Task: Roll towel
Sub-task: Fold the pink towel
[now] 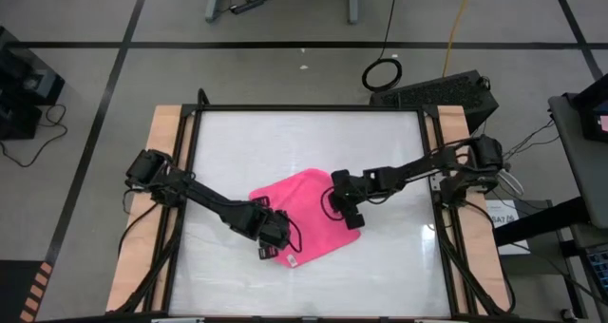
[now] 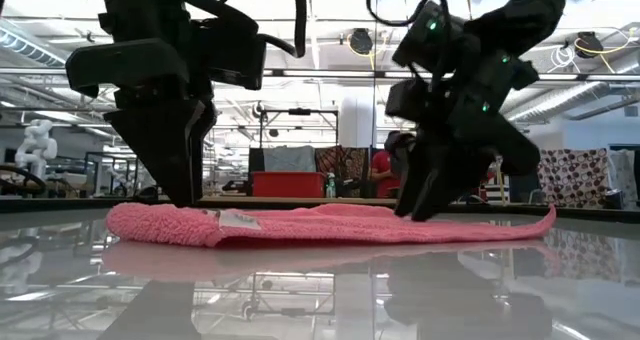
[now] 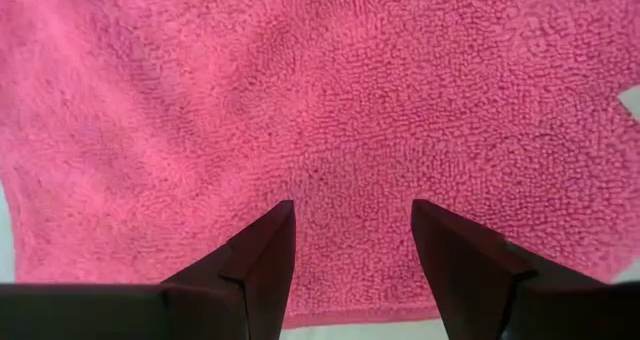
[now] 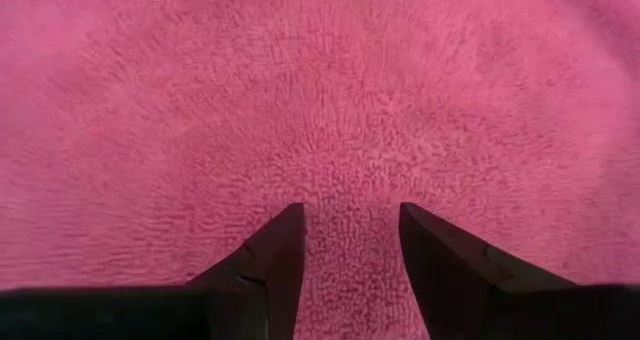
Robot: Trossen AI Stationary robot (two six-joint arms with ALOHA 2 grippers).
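The bright pink towel lies spread flat on the white table top, one corner toward the far edge. A white label sits near its near corner. My left gripper is open and points down on the towel's near-left edge; it also shows in the low view. My right gripper is open and points down on the towel's right part; it also shows in the low view. My left gripper stands with its open fingertips on the towel's top face, just inside its near-left edge, coming from above. The towel lies flat on the table, and its pile creases toward the gap between the fingers. My right gripper stands with its open fingertips on the towel's top face, near its right side, coming from above at a slant. The towel lies flat under them, with fine creases running in toward the gap.
The table has a dark frame and wooden side rails. Bare glossy table top lies all around the towel. A black case and a cable loop lie on the floor beyond the far edge.
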